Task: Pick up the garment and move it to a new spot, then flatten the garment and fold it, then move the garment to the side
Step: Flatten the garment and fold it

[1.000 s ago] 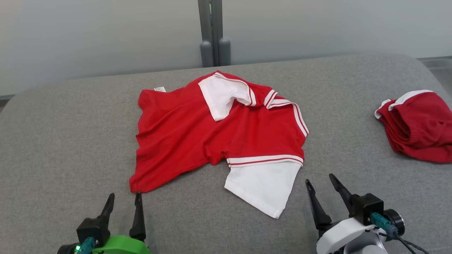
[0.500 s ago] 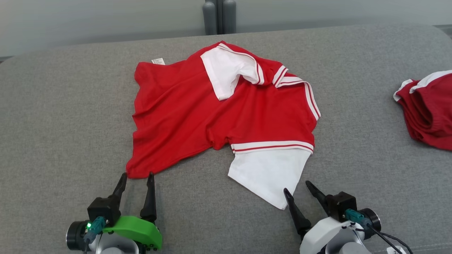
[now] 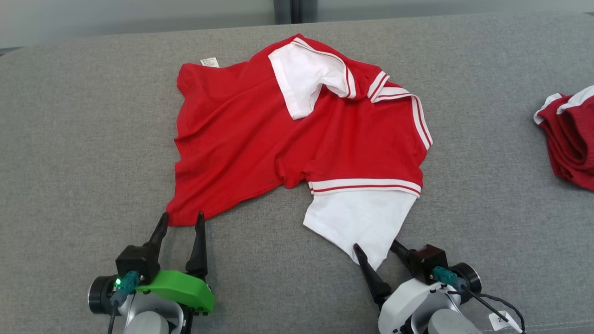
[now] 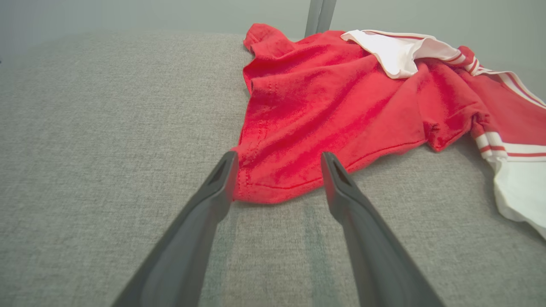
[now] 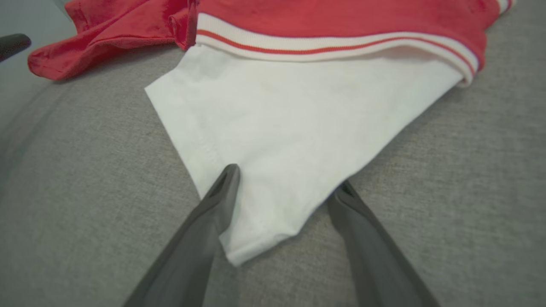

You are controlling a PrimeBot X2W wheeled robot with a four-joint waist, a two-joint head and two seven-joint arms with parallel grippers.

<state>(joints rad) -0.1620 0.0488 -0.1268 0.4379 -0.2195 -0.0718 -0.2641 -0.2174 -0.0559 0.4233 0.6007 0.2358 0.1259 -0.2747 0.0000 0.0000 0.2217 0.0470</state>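
– Fingers (image 4: 213,200) of the left gripper (image 4: 278,155): how do they stand?
– Spread wide, with nothing pinched. In the left wrist view the red hem corner (image 4: 264,187) of the garment (image 4: 341,98) lies right between the two tips, on the grey table (image 4: 106,128).
– Are they touching it?
– The tips sit at the edge of the cloth. Whether they press on it cannot be told. In the head view the left gripper (image 3: 182,215) is at the lower left, with its tips at that same corner.
– And the right gripper (image 3: 375,244)?
– Its fingers (image 5: 200,226) are spread too and grip nothing. They straddle the pointed end of the white panel (image 5: 298,128). One finger lies over the cloth's stitched edge, and the other's tip sits at the opposite edge, partly under it.
– Where is the garment as a whole?
– It lies loosely and wrinkled in the middle of the table. The red body is toward the left. The white panel is nearest the robot on the right, just below a white band with a red stripe (image 3: 366,185). A second white piece (image 3: 301,79) is folded over the far part, and a small label (image 3: 209,61) sticks out at the far edge.
– Anything else on the table?
– A bunched red garment (image 3: 573,134) with white trim lies at the right edge of the head view, well apart from the first.
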